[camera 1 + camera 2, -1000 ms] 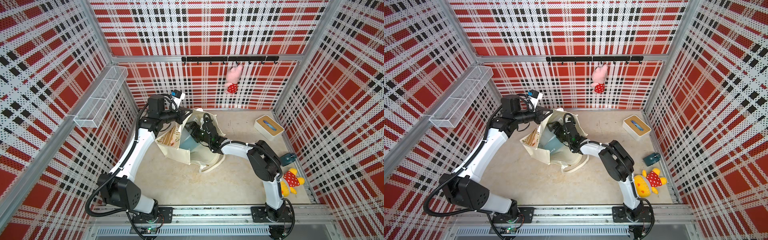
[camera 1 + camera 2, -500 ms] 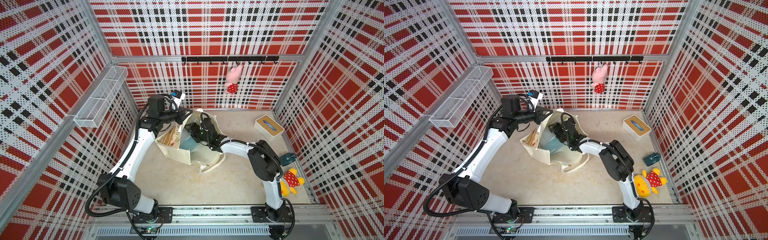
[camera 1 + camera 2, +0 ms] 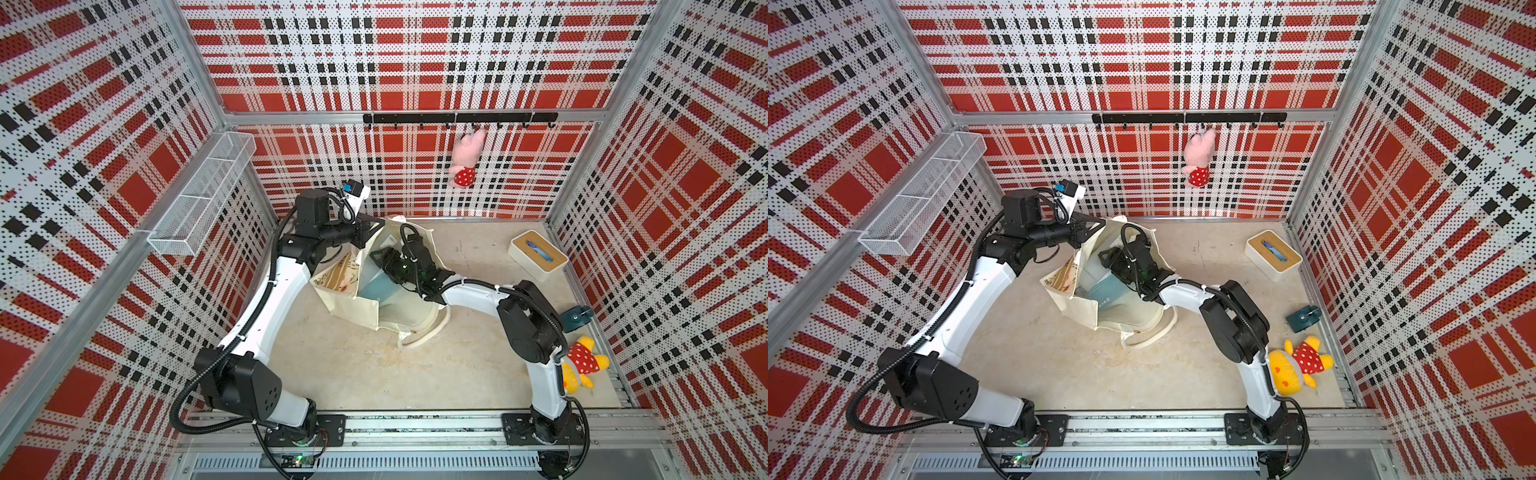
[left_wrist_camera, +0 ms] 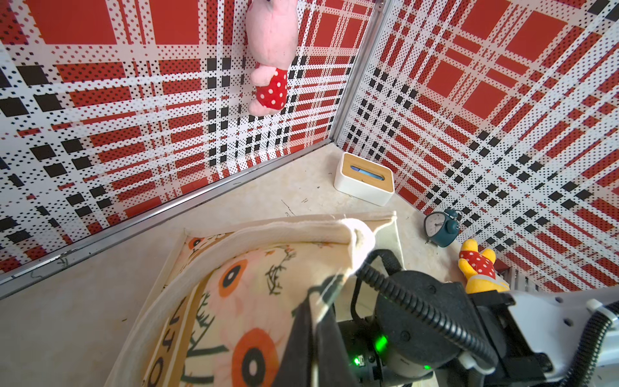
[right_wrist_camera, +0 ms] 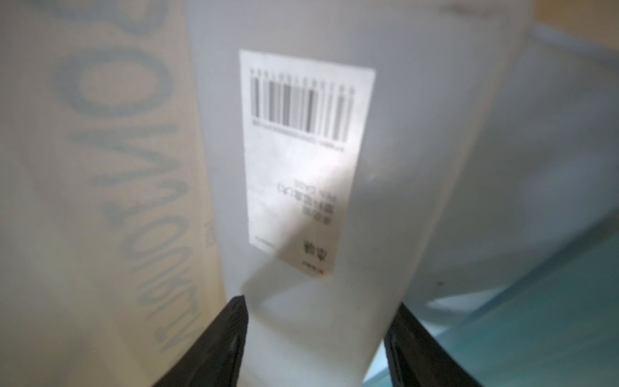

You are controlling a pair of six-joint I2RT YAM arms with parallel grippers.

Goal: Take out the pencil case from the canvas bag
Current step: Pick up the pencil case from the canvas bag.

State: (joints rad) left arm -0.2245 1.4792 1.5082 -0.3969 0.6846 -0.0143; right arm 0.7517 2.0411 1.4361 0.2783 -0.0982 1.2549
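Grasping step: the left gripper [image 3: 374, 230] is pinched shut on the rim of the canvas bag [image 3: 357, 307], holding it open. Inside, the right gripper [image 5: 321, 308], jaws half open, brackets the frosted pencil case [image 5: 301, 167]; I cannot tell whether it grips. Next: squeeze, then lift out.

We are in a robot test room, like a lab. A left robot arm [image 3: 266, 316] and a right robot arm [image 3: 544, 382] are fixed to a metal rail [image 3: 415, 428]. Red checked walls [image 3: 415, 62] full of tiny holes, held by metal posts [image 3: 195, 62], box in the floor [image 3: 365, 365].
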